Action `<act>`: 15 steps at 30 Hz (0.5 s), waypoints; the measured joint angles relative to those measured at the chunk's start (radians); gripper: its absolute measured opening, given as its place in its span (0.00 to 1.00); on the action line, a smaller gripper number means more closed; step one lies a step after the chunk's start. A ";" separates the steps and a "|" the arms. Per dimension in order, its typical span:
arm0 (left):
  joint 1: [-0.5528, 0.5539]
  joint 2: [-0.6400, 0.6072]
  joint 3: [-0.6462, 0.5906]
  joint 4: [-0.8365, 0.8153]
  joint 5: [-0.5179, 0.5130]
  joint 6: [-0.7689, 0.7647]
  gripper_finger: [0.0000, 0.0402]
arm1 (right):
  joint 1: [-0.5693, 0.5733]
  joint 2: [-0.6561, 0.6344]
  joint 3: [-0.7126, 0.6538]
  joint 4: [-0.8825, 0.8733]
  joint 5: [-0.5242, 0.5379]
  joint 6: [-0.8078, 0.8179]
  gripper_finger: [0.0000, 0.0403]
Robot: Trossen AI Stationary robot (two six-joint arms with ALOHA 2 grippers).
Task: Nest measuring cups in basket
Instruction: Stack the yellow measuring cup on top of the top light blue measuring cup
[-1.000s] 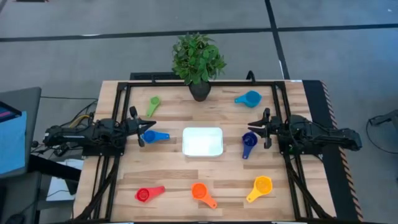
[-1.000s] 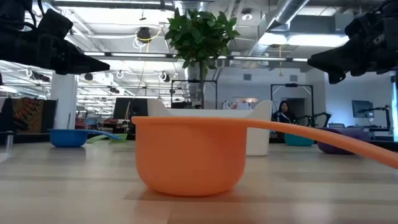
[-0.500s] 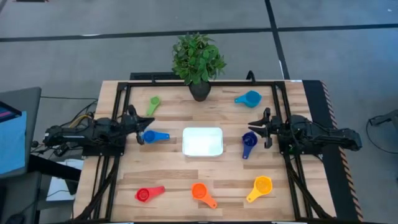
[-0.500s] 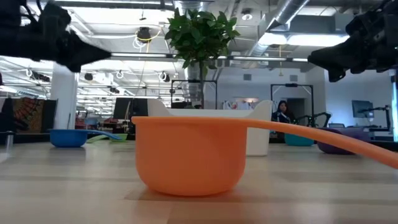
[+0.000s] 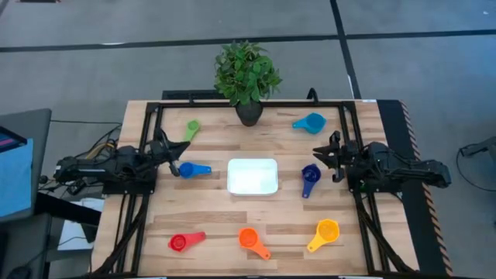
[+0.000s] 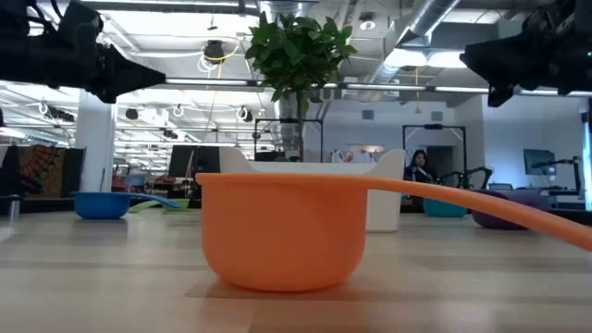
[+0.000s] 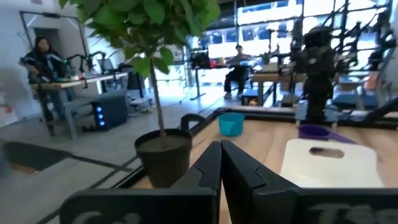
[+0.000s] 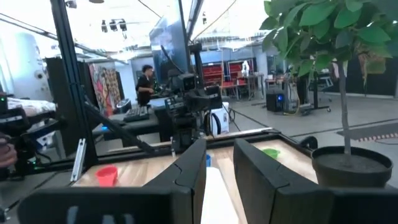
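Seven cups sit loose on the worktop [image 5: 209, 209] from above and none is in the basket [image 5: 253, 176] yet; green cup [image 5: 191, 129] and light blue cup [image 5: 310, 122] at the back, red cup [image 5: 184, 242], orange cup [image 5: 251, 240] and yellow cup [image 5: 325, 233] along the front; the blue cup [image 5: 191, 170] lies just beside the left pincer [image 5: 168, 151], and the dark purple cup [image 5: 310, 177] just beside the right pincer [image 5: 332, 156], each between its pincer and the basket.

Low view: the orange cup fills the frame, basket behind it; both arms hang well above the worktop.

Left wrist view: fingers [image 7: 205, 171] pressed together, holding nothing, aimed to the right of the plant pot [image 7: 164, 155], in line with the light blue cup.

Right wrist view: fingers [image 8: 189, 168] slightly apart, nothing between them.

Risk, I reckon: these cups are light and slippery; a pincer coming down off-centre would shove one away or flip it by the handle; wrong size order would also spoil the nesting.
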 joint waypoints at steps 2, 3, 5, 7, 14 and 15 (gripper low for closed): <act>0.000 0.000 0.000 0.002 -0.049 0.017 0.00 | 0.000 0.000 0.000 0.032 0.026 0.010 0.27; 0.000 -0.001 0.000 0.006 -0.079 0.028 0.00 | 0.000 0.000 0.000 0.051 0.051 0.038 0.27; 0.000 0.000 0.000 0.006 -0.128 0.050 0.00 | 0.000 0.000 0.000 0.075 0.111 0.123 0.27; 0.000 0.000 0.000 0.005 -0.161 0.053 0.02 | 0.000 0.000 0.000 0.083 0.179 0.171 0.27; 0.000 0.000 0.000 -0.028 -0.165 -0.133 0.15 | 0.000 0.000 0.000 0.136 0.271 0.145 0.27; 0.000 0.000 0.000 -0.050 -0.165 -0.177 0.17 | 0.000 0.000 0.000 0.152 0.267 0.148 0.27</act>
